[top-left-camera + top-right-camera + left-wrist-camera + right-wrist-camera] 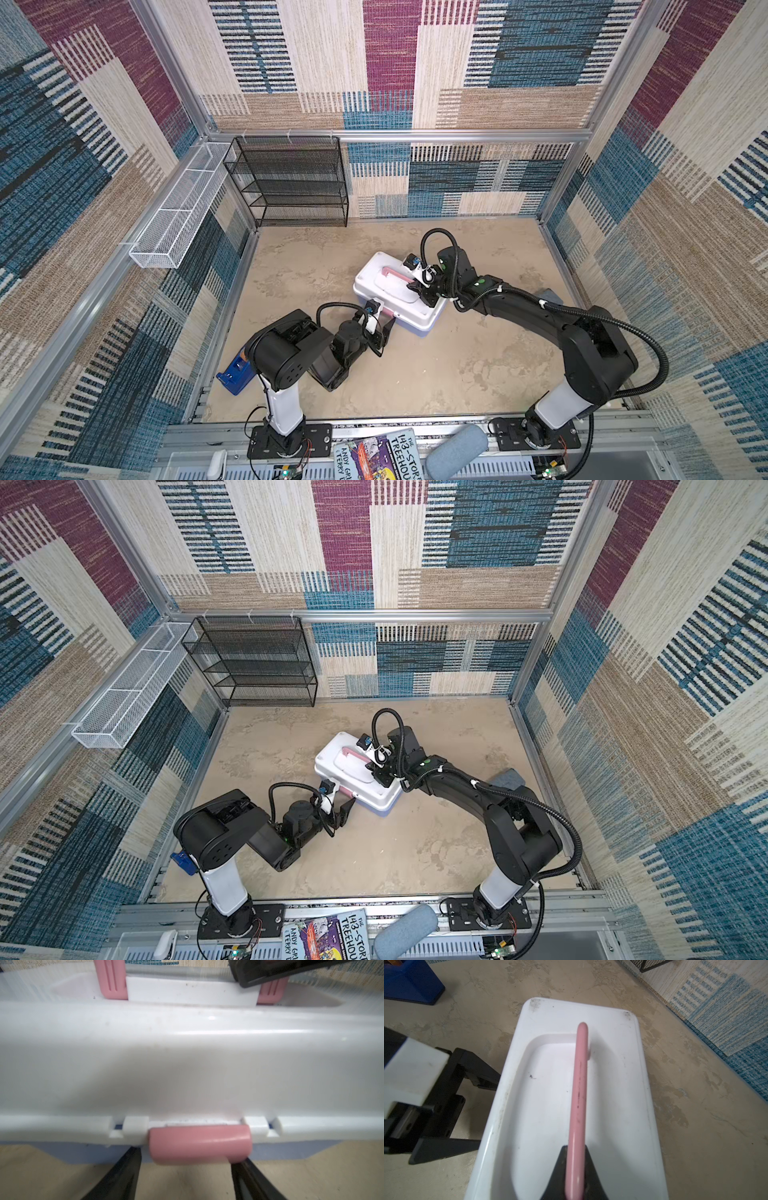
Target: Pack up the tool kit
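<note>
Firmly right claw [576, 1150] around slim pink handle [580, 1084]; left claw [187, 1158] agape astride rounded latch [199, 1142].

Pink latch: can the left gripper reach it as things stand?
Probably yes. The left gripper stands open with a finger either side of the pink latch, nothing between; the right gripper, shut on the handle, is clear.

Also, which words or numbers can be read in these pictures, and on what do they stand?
"THE 143-STOR TREEHOU": on the book cover, the rest not in view.
"ANDY GRI & TERRY": same cover, also cut off.
Tool kit and tape dispenser: no text seen.
</note>
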Available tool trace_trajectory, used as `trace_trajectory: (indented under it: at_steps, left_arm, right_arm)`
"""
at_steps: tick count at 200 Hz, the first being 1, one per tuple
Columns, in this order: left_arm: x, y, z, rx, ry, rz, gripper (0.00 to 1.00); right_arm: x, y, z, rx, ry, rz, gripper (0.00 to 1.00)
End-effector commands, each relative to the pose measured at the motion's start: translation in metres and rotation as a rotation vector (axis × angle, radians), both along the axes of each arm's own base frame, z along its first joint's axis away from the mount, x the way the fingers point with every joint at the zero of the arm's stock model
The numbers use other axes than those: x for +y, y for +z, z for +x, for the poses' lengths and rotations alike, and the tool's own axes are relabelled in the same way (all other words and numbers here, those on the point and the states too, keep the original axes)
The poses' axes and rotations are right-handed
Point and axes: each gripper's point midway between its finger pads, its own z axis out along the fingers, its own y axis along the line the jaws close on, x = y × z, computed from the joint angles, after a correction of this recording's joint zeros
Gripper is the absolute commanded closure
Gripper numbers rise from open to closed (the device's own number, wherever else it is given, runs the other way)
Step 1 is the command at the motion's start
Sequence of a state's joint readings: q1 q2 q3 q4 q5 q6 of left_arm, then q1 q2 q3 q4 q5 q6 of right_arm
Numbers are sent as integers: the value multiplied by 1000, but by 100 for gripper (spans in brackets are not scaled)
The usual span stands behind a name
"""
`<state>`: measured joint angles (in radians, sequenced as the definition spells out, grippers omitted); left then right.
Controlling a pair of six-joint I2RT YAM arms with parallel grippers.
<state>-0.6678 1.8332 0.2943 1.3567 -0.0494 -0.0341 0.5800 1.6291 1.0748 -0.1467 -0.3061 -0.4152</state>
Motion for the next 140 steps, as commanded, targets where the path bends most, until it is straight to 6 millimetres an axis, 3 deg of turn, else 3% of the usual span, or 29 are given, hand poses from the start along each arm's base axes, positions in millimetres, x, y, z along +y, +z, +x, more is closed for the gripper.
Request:
trace_trajectory:
  at_steps: [1, 85, 140]
  left_arm:
    - [-1, 14, 3, -43, 8, -38, 31]
    - [3, 14, 4, -33, 37, -50, 26]
    - [0, 14, 6, -30, 29, -57, 31]
  right_arm:
    - [-18, -33, -14, 112, -36, -107, 89]
    - [-18, -32, -13, 109, -43, -104, 89]
    - [-19, -32, -13, 111, -46, -103, 88]
